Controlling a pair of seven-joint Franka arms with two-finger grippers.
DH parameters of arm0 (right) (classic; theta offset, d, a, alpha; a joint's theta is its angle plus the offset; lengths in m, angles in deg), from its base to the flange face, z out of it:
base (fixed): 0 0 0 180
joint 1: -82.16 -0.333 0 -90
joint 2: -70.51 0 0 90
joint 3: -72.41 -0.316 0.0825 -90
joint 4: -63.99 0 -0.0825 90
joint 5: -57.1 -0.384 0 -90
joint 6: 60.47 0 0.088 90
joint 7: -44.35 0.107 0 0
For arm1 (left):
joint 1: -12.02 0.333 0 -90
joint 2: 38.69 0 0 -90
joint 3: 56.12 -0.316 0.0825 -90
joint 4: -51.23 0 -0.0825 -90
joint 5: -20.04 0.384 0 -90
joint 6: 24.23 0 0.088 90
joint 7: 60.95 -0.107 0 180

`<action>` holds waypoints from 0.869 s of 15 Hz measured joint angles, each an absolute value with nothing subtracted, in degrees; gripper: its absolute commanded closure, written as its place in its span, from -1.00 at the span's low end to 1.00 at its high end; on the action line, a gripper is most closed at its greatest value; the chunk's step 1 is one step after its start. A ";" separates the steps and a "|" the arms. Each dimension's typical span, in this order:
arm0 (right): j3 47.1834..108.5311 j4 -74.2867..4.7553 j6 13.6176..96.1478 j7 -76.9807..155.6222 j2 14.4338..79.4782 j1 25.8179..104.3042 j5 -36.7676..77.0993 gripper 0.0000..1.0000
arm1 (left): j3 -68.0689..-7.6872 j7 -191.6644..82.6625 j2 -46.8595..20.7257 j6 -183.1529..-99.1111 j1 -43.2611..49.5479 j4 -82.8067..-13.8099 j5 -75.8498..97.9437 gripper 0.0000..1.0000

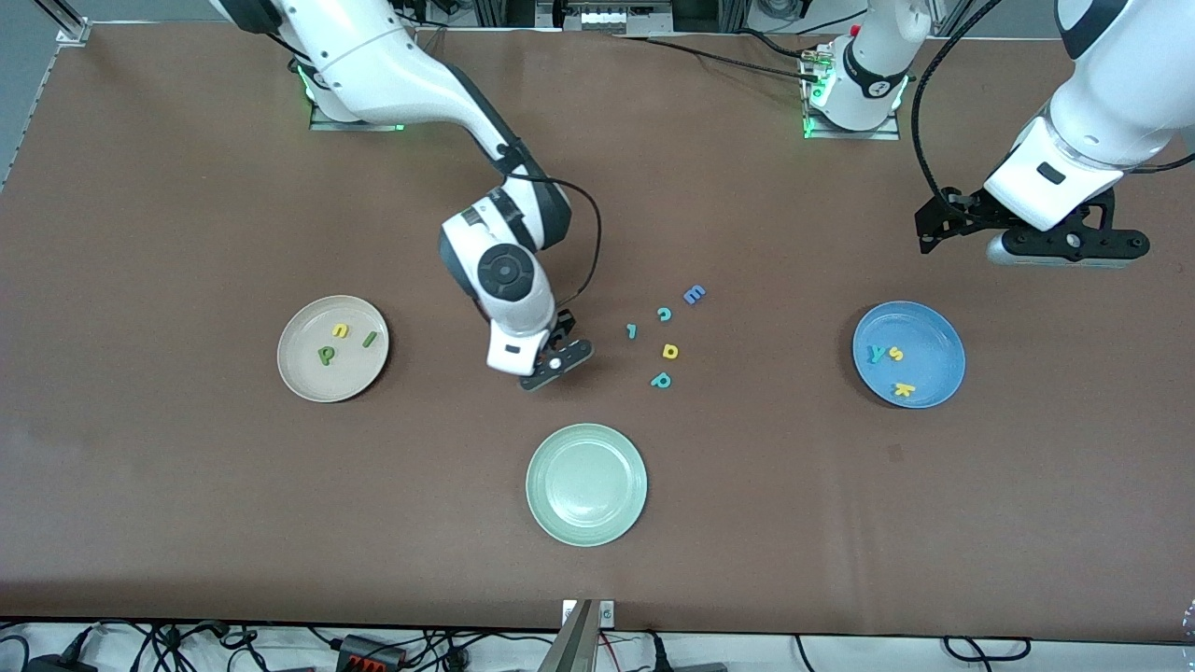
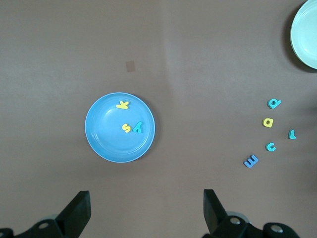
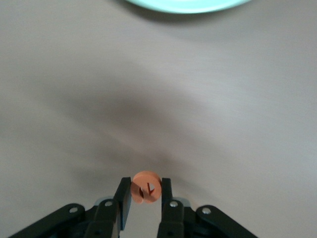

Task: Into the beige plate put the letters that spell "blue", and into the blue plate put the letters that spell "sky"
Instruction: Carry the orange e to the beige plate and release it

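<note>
My right gripper [image 3: 145, 196] is shut on the orange e [image 3: 146, 187], over bare table between the beige plate [image 1: 299, 373] and the loose letters; in the front view the right gripper [image 1: 555, 359] hides the e. The beige plate holds the dark green b [image 1: 326, 355], the yellow u [image 1: 341, 329] and the green l [image 1: 370, 339]. The blue plate [image 1: 934, 327] [image 2: 104, 134] holds the teal y [image 1: 876, 353], the yellow s [image 1: 895, 354] and the yellow k [image 1: 903, 389]. My left gripper [image 1: 1064, 245] [image 2: 147, 213] waits open and empty, up beside the blue plate.
A pale green plate [image 1: 560, 504] lies nearest the front camera, mid-table. Loose letters lie between the right gripper and the blue plate: a blue m [image 1: 694, 295], a teal c [image 1: 664, 314], a small teal letter [image 1: 632, 330], a yellow a-shaped letter [image 1: 669, 351] and a teal p-shaped letter [image 1: 661, 380].
</note>
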State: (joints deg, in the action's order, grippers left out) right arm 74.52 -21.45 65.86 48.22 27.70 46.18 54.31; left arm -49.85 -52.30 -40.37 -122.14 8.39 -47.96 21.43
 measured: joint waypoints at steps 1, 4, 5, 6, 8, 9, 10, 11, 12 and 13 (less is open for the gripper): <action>75.08 -21.46 62.92 48.43 29.30 47.83 54.31 0.73 | -49.85 -52.30 -40.37 -122.15 8.39 -47.95 21.43 -1.00; 75.74 -22.75 56.21 48.33 33.27 53.84 54.34 0.73 | -49.85 -52.30 -40.37 -122.14 8.39 -47.94 21.43 -1.00; 75.84 -23.96 55.17 47.74 34.18 56.15 54.39 0.73 | -49.86 -52.30 -40.36 -122.15 8.40 -47.93 21.43 -1.00; 75.93 -25.46 54.84 46.32 34.72 58.73 54.40 0.73 | -49.85 -52.30 -40.37 -122.15 8.39 -47.93 21.43 -1.00; 75.99 -28.54 54.84 43.92 35.12 63.43 54.40 0.73 | -49.85 -52.30 -40.36 -122.14 8.40 -47.93 21.43 -1.00; 76.00 -30.11 54.86 43.46 35.29 65.23 54.40 0.73 | -49.85 -52.30 -40.36 -122.14 8.40 -47.93 21.43 -1.00; 76.00 -31.73 54.91 43.21 35.57 66.51 54.40 0.72 | -49.85 -52.30 -40.36 -122.14 8.40 -47.93 21.43 -1.00; 76.01 -33.17 54.98 43.16 35.85 67.21 54.40 0.72 | -49.85 -52.30 -40.36 -122.14 8.40 -47.93 21.43 -1.00; 76.05 -34.30 55.04 43.16 36.07 67.57 54.40 0.71 | -49.85 -52.30 -40.36 -122.14 8.40 -47.93 21.43 -1.00; 76.18 -35.26 55.13 43.14 36.30 67.76 54.41 0.69 | -49.85 -52.30 -40.36 -122.14 8.40 -47.93 21.43 -1.00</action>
State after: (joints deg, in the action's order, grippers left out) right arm 76.18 -35.26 55.13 43.14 36.30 67.76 54.41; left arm -49.85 -52.30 -40.36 -122.14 8.40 -47.93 21.43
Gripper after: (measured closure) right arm 0.714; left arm 0.000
